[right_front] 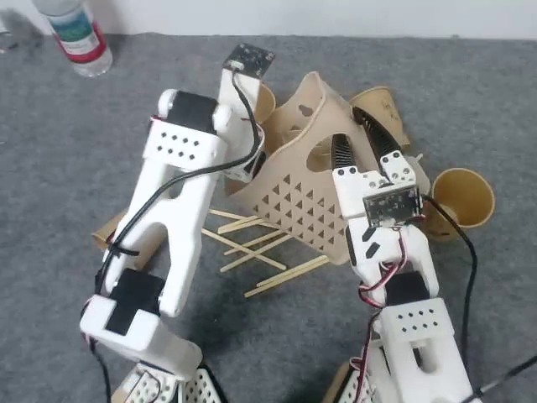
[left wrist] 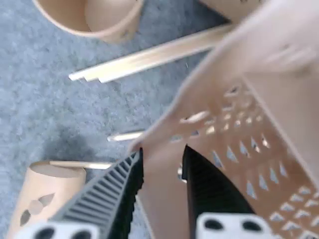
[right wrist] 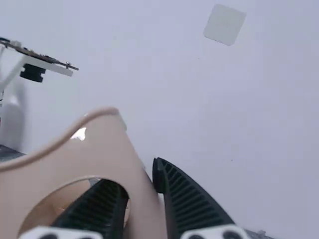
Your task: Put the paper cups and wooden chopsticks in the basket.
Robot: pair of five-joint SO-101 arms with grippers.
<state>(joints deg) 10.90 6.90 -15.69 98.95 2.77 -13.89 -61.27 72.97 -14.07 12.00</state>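
Observation:
The beige perforated basket (right_front: 306, 197) is tipped on its side in the middle of the grey carpet. My left gripper (right_front: 254, 161) is part open around its wall near the left rim; the left wrist view has the basket wall (left wrist: 234, 114) between the fingers of my left gripper (left wrist: 162, 152). My right gripper (right_front: 353, 128) is shut on the right wall, and the basket's curved handle (right wrist: 99, 149) sits between its fingers (right wrist: 184, 199). Wooden chopsticks (right_front: 252, 243) lie scattered in front of the basket. Paper cups lie behind it (right_front: 382, 107), to its right (right_front: 463, 197) and under my left arm (right_front: 107, 231).
A plastic bottle (right_front: 80, 32) stands at the far left back corner. Another paper cup (right_front: 263, 102) lies behind my left wrist. In the left wrist view, a cup (left wrist: 89, 17) and a bundle of chopsticks (left wrist: 149, 55) lie close to the basket's edge.

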